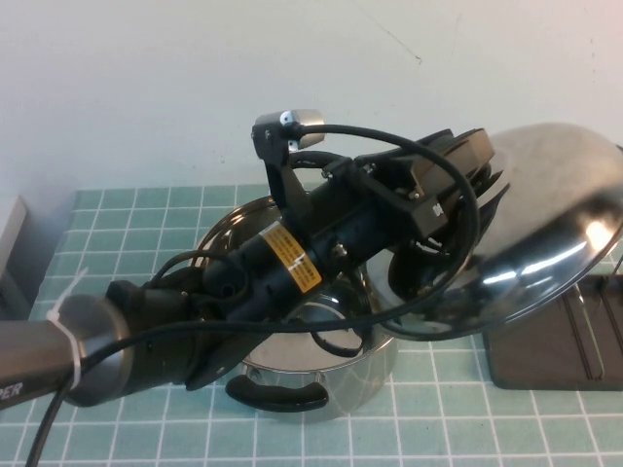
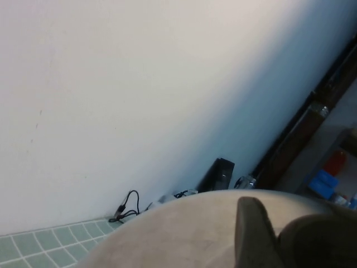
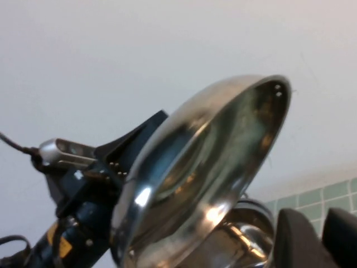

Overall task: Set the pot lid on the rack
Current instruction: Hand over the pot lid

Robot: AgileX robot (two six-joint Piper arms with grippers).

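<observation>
High view gives you the left gripper (image 1: pixel 450 199) raised above the table, clamped on the lid (image 1: pixel 550 209), which hangs tilted on edge on its far side, above the rack (image 1: pixel 555 350). Below and behind the gripper stands the pot (image 1: pixel 321 365) on the green tiled mat (image 1: pixel 438 418), under the arm. Your right gripper (image 3: pixel 321 240) is raised above the table; I cannot tell its state.
</observation>
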